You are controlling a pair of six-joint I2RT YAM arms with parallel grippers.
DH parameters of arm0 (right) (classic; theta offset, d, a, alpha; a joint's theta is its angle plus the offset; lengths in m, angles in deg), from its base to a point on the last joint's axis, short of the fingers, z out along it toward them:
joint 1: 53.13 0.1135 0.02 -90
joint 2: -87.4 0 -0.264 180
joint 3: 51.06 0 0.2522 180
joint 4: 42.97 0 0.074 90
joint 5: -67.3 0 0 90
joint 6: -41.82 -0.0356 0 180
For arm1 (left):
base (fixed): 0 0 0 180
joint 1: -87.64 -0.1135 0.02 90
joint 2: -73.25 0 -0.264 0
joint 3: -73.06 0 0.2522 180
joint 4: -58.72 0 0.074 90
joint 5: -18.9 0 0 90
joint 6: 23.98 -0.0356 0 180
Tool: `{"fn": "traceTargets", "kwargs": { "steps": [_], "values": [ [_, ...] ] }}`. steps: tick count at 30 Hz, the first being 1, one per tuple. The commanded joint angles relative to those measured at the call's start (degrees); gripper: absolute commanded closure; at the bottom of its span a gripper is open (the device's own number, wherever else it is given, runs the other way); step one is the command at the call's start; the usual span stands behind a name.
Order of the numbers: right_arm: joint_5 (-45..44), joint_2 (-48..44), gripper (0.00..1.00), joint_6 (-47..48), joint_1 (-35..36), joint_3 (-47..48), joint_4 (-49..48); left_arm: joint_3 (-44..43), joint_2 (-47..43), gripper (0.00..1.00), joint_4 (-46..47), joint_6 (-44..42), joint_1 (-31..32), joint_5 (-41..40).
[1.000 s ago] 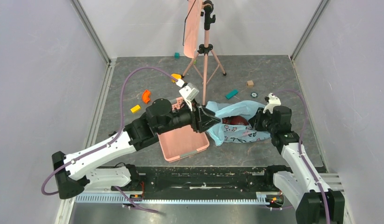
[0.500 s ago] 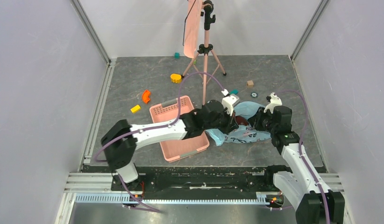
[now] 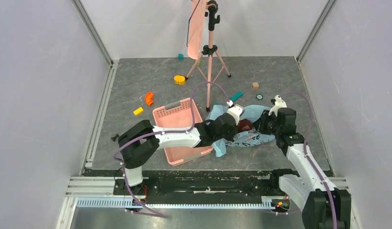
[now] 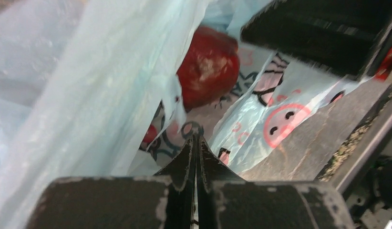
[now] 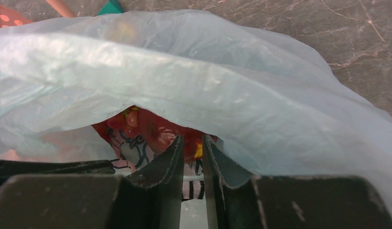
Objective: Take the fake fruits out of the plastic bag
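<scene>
A: Look, your left arm [image 3: 172,138] reaches across the pink basket [image 3: 177,117], and your left gripper [image 4: 195,138] is at the mouth of the plastic bag [image 3: 255,110].
B: Yes. In your left wrist view its fingers [image 4: 183,160] are squeezed tight together, tip against tip. You cannot tell if any thin plastic is caught between them.
A: A fake fruit [image 4: 208,67] sits at 12 o'clock from those tips, a little apart. It is dark red and shiny with a pale patch, and it lies inside the bag, on the side with the smiley faces.
B: From above, the bag lies on the grey table [image 3: 137,76] at 3 o'clock from the basket, just beside it.
A: Your right gripper [image 5: 190,140] is at the bag's 3 o'clock edge. Its fingers are close together with a thin gap, and the bag's top sheet hangs over the tips. You cannot tell if they pinch the plastic.
B: In that view, red fruit [image 5: 156,129] with yellow-orange spots shows under the sheet at 11 o'clock from the tips, very near.
A: The pink stand [image 3: 209,52] is at 11 o'clock from the bag, and a teal block [image 3: 236,96] lies at 12 o'clock, near the bag.
B: An orange block [image 3: 149,98] and a yellow block [image 3: 180,79] lie on the table at 10 and 12 o'clock from the basket, well apart from the bag
</scene>
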Motion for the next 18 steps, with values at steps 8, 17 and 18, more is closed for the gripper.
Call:
{"fn": "traceTargets", "kwargs": {
  "steps": [8,17,18],
  "values": [
    [-12.6,0.1,0.70,0.1,-0.1,0.7,6.8,8.0,5.6,0.98,6.3,3.9,4.2,-4.2],
    [5.8,-3.5,0.32,2.8,1.0,-1.7,-3.1,8.2,5.6,0.98,7.0,4.1,4.3,-4.2],
    [5.7,-3.5,0.28,3.4,1.3,-1.6,-3.4,8.2,5.6,0.98,7.1,4.1,4.3,-4.2]
  ]
}}
